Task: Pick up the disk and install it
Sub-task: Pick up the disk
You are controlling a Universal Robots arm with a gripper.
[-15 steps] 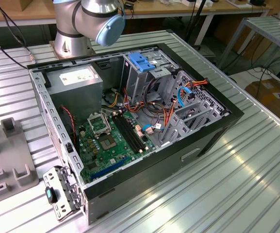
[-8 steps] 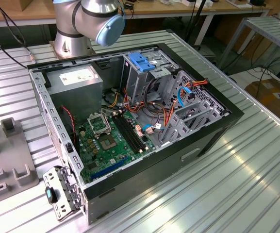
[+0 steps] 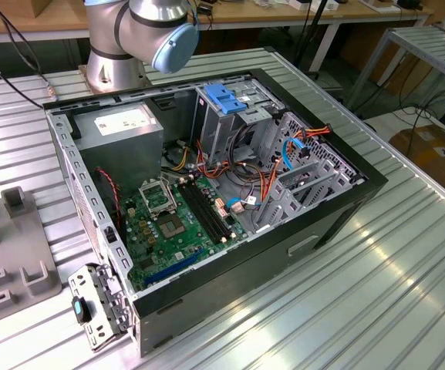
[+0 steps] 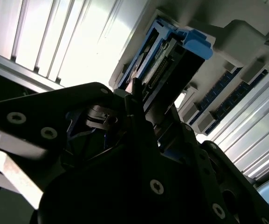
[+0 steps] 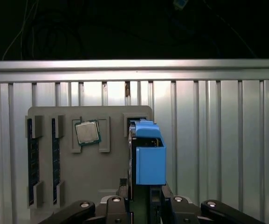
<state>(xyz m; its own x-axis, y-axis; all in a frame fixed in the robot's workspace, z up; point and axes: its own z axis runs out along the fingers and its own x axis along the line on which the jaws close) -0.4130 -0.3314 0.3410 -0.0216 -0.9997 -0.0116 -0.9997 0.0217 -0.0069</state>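
Note:
The disk (image 5: 149, 156) stands on edge in a slot of a grey holder plate (image 5: 113, 186). It is a flat drive with a blue plastic frame, and in the second wrist view the disk (image 4: 164, 65) shows its connector edge and blue corner. My gripper (image 5: 146, 196) reaches around it from the near side, one dark finger against each flat face, shut on it. The gripper (image 4: 160, 116) also appears as dark linkage close against the drive. The disk's lower end still rests at the holder.
The holder plate also carries two memory sticks (image 5: 30, 158) and a processor chip (image 5: 87, 133). In the exterior view an open computer case (image 3: 345, 200) lies on the ribbed metal table (image 3: 376, 293), with a drive cage (image 3: 230, 116), power supply (image 3: 122, 127) and motherboard (image 3: 176, 231). The arm's base (image 3: 122, 46) stands behind.

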